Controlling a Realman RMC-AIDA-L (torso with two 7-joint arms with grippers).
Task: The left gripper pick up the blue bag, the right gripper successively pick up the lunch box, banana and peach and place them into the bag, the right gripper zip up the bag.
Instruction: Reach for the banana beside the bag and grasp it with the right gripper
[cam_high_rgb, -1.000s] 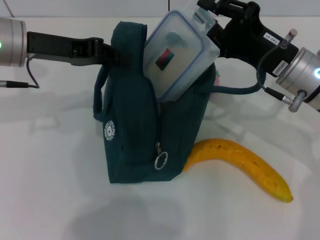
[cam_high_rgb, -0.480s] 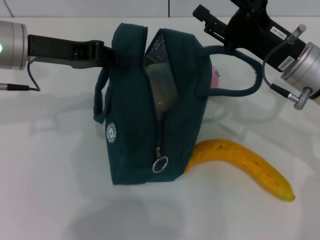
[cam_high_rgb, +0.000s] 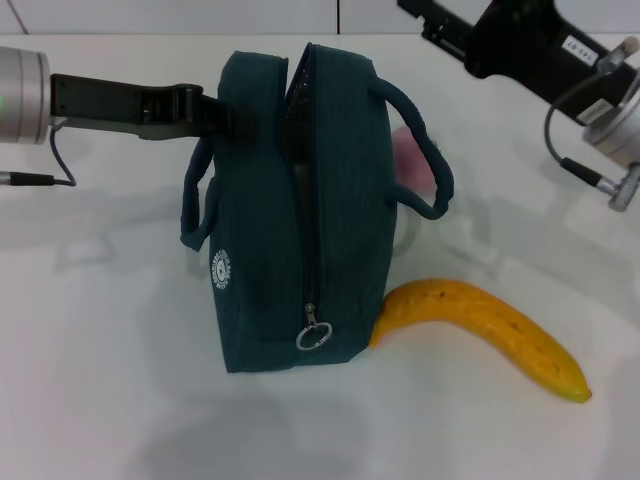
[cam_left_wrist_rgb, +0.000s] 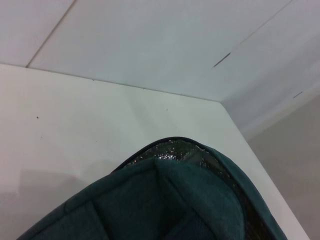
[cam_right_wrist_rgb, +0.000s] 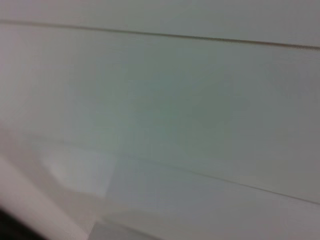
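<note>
Teal-blue fabric of the blue bag (cam_high_rgb: 300, 215) standing upright on the white worktop (cam_high_rgb: 100, 380), centre of the head frame. Lunch box no longer showing above the mouth as half a second and one second back; judged dropped fully inside, though not visible now. Mouth narrowed to a dark slit, sides drawn closer than before. First of three placements judged complete.

Right pincer (cam_high_rgb: 420, 12) withdrawn to the upper right of the frame, clear of the bag, carrying nothing visible; spread open. Left pincer (cam_high_rgb: 235, 115) at the bag's upper left edge, apparently pinching the fabric there; fingers against the cloth, nearly closed.

Banana (cam_high_rgb: 485, 330) lying on the worktop at lower right, stem end touching the bag's base. Peach (cam_high_rgb: 410, 165) partly hidden behind the bag and its handle, right of centre. Both outstanding; banana judged next.

Zip (cam_high_rgb: 308, 200) open down the near face, ring pull (cam_high_rgb: 313, 336) low, near the base.

Writing: round white logo (cam_high_rgb: 220, 270) on the bag's lower left, lettering too small to read. White label on the right arm, characters illegible. Nothing else readable.
</note>
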